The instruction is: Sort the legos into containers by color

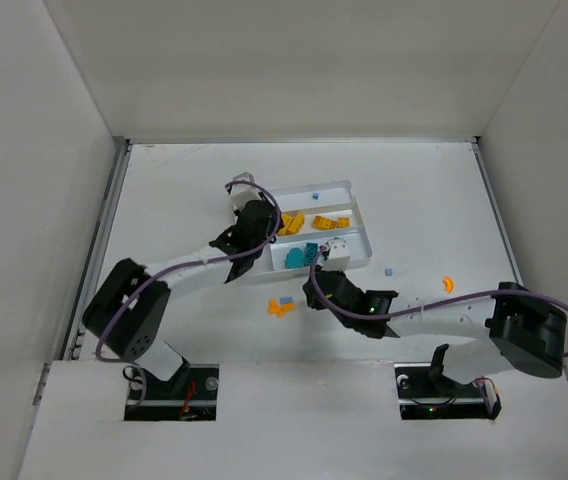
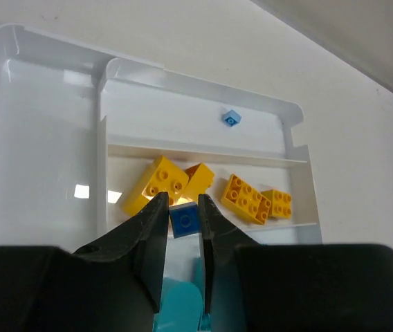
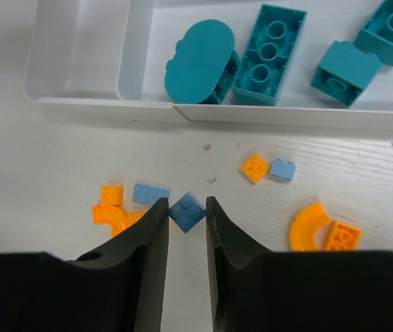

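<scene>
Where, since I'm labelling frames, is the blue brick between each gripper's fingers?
left blue brick (image 2: 183, 220), left wrist view, its studded top face.
right blue brick (image 3: 187, 213), right wrist view, on its centre stud.

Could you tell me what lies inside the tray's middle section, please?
At least four bricks in yellow and orange can be seen. The left pincer, shut on a blue brick, hides whatever lies behind them.

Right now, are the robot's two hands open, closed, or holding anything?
Left fingers: closed on a small blue plastic brick.
Right fingers: closed on a second small blue plastic brick.
</scene>
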Controlling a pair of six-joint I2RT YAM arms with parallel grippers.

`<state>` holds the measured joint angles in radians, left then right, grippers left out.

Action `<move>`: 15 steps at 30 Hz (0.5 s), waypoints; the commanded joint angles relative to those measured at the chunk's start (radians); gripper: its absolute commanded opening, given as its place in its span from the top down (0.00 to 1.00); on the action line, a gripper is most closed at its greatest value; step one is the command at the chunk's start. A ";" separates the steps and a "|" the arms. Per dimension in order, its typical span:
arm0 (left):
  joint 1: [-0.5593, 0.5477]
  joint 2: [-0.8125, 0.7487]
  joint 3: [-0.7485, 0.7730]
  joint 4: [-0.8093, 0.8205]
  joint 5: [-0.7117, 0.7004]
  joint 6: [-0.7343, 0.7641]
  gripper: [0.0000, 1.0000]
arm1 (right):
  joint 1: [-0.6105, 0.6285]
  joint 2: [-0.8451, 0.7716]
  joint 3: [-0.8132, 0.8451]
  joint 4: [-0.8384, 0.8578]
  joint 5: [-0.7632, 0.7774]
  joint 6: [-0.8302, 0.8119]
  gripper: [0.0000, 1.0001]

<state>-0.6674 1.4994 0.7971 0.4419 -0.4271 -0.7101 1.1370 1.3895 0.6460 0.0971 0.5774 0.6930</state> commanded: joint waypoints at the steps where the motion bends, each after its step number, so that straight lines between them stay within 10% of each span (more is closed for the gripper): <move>1: 0.042 0.108 0.111 0.107 0.028 0.049 0.84 | -0.026 -0.053 -0.037 0.046 0.019 0.019 0.77; 15: 0.147 0.479 0.452 0.066 0.136 0.100 0.72 | -0.073 -0.095 -0.051 0.078 0.002 0.013 0.76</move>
<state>-0.5240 1.9839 1.1946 0.4889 -0.3107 -0.6422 1.0859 1.3010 0.5743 0.1207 0.5751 0.7044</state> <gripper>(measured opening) 0.261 0.300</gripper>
